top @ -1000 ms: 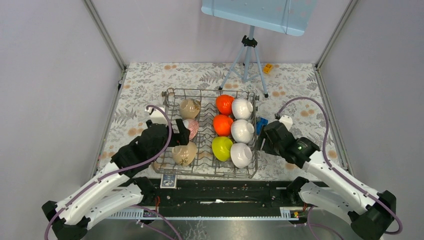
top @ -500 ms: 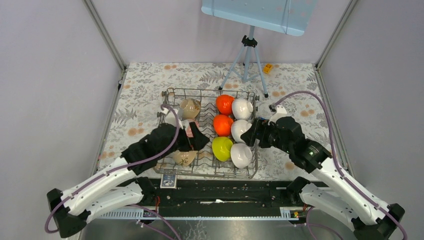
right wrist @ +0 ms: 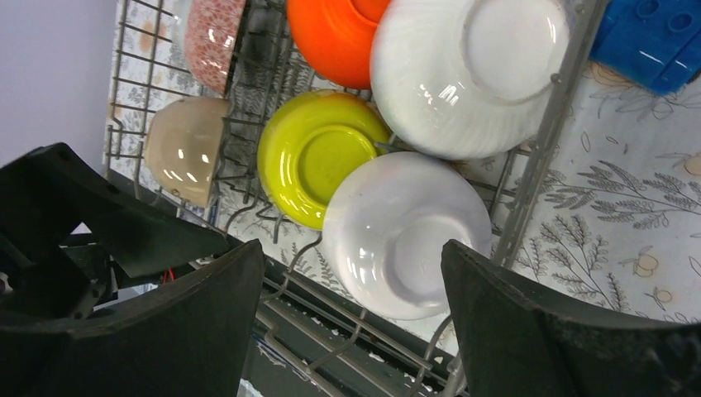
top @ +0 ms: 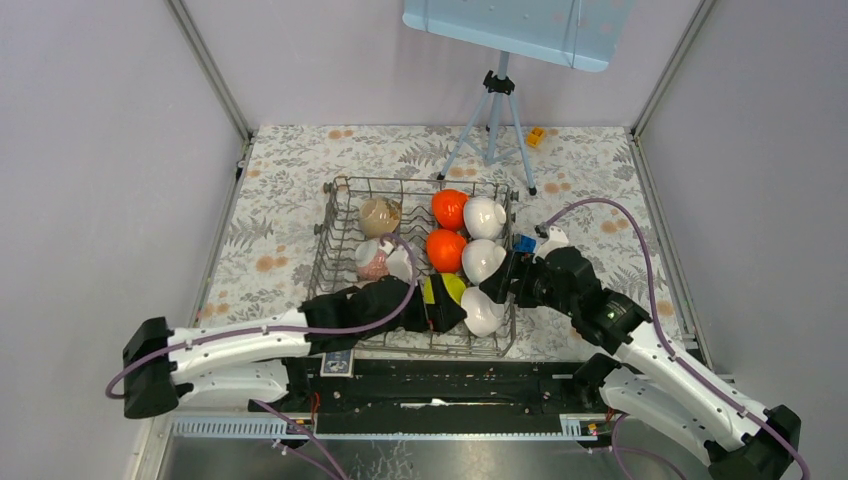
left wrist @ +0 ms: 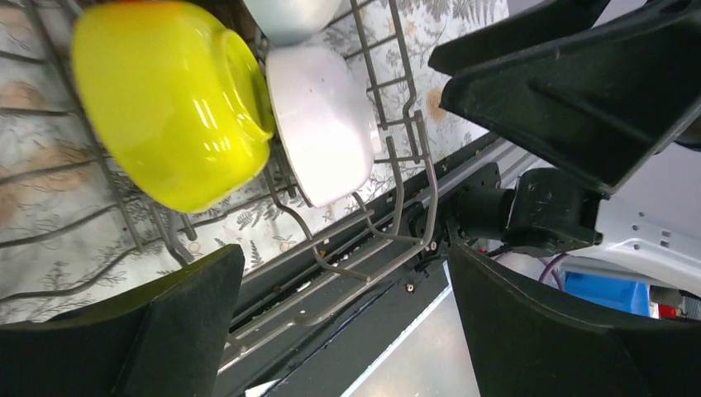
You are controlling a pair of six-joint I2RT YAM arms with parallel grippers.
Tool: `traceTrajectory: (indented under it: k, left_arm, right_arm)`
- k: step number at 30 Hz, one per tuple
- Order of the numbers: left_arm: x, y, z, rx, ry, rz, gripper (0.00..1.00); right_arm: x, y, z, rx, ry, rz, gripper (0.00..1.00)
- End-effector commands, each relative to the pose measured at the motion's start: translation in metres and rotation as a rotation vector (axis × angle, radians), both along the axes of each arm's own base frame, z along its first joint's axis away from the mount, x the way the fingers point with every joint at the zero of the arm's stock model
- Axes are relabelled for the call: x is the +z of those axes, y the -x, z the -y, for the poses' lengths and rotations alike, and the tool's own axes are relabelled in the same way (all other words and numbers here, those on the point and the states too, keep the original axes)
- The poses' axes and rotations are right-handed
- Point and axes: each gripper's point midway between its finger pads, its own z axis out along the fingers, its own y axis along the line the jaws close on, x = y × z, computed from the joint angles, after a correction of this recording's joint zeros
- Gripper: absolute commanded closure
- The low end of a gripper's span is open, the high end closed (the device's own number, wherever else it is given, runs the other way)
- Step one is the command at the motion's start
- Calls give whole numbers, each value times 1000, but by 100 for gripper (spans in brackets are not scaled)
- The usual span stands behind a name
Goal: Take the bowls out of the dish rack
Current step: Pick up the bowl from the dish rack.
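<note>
The grey wire dish rack [top: 331, 212] holds bowls standing on edge. Left column: a beige bowl [top: 379, 214] and a pink bowl [top: 374, 263]. Middle column: two orange bowls [top: 449, 208] [top: 445, 250] and a lime-yellow bowl [top: 449, 287]. Right column: three white bowls [top: 484, 216] [top: 485, 260] [top: 483, 312]. My left gripper [top: 441, 308] is open low at the rack's front, beside the lime bowl [left wrist: 169, 99] and the near white bowl [left wrist: 322, 120], and holds nothing [left wrist: 340, 255]. My right gripper [top: 497, 285] is open, and the near white bowl [right wrist: 405, 231] sits just beyond its fingertips [right wrist: 351, 256].
A blue block [top: 523, 243] lies just outside the rack's right side. A grey tripod [top: 492, 110] stands behind the rack, with a small yellow block [top: 536, 136] to its right. My left arm lies across the rack's near end. A second beige bowl [right wrist: 186, 149] shows past it.
My left arm has swung right across the rack's front to the lime bowl. My right gripper has moved left over the rack's right edge toward the near white bowl.
</note>
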Motion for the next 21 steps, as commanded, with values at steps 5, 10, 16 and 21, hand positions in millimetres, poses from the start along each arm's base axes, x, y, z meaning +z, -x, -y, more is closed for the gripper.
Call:
traceTrajectory:
  k: [5, 10, 16, 21]
  left_arm:
    - [15, 2, 39, 37, 227, -74, 8]
    - [-1, 3, 46, 63, 271, -129, 18]
    - [-13, 1, 53, 96, 277, -156, 29]
    - [-22, -3, 54, 128, 285, -162, 32]
  right_arm:
    - [-1, 0, 8, -49, 5, -15, 20]
    - [-6, 6, 8, -41, -23, -23, 25]
    - [-5, 11, 10, -39, -33, -21, 31]
    - [-7, 13, 7, -25, -43, -36, 37]
